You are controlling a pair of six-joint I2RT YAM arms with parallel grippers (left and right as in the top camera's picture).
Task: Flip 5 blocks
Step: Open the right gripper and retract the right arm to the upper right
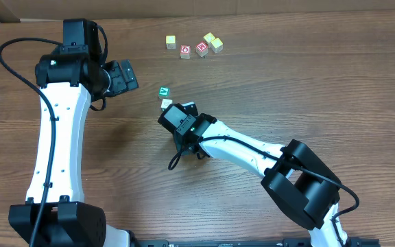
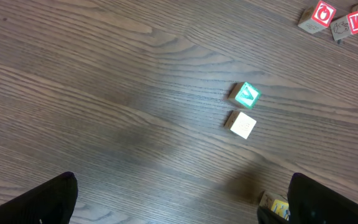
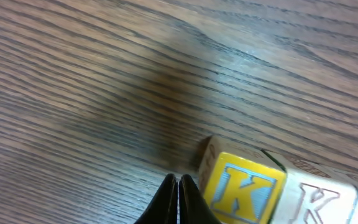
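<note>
The right end effector (image 3: 178,190) is sitting low over the counter (image 3: 73,74) with its fingers pressed together and nothing between them, its tips just beside the yellow K block (image 3: 241,190). The left end effector (image 2: 184,193) is hanging with fingers wide apart, empty, facing the green block (image 2: 247,94) and the cream block (image 2: 242,124), which are lying close together. Five more blocks (image 1: 201,48) are clustering farther back. To flip the K block well, the right fingers are likely needing either to part and straddle it squarely, or to press high on its side so it is tipping rather than sliding
</note>
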